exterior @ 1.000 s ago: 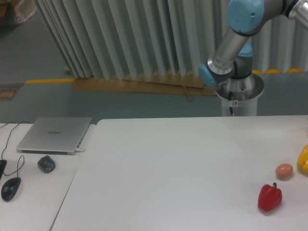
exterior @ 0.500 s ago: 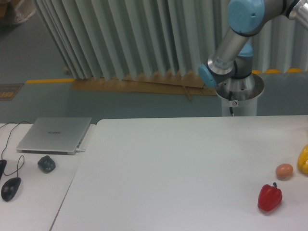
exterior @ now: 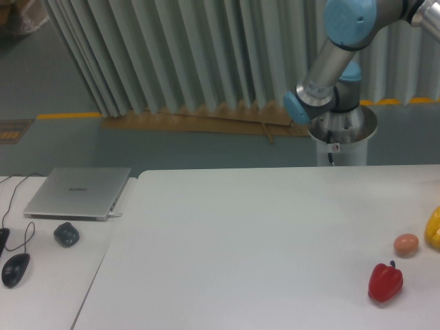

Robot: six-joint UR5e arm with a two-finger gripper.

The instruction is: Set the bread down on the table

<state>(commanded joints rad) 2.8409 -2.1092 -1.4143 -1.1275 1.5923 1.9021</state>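
Bread: can't find it anywhere in view; location unknown. Table [exterior: 247, 234] is white and matte; on its right side sit a red pepper [exterior: 385, 282], a small brown egg-like ball [exterior: 406, 244] just behind it, and a yellow fruit [exterior: 433, 228] cut off by the right edge. Arm [exterior: 337, 62] rises behind the table and leaves the frame at top right; gripper out of shot, so can't tell finger state. Left desk [exterior: 48, 275] holds a closed laptop [exterior: 78, 192], mouse [exterior: 15, 269], small dark object [exterior: 67, 234].

Robot arm [exterior: 335, 51]: silver-grey metal tube links, light blue plastic caps on the rounded joints. Round silver base flange [exterior: 342, 127] on a white pedestal [exterior: 340, 152]; small red-and-white sticker on it, thin dark cable running down beside. Hand out of frame.
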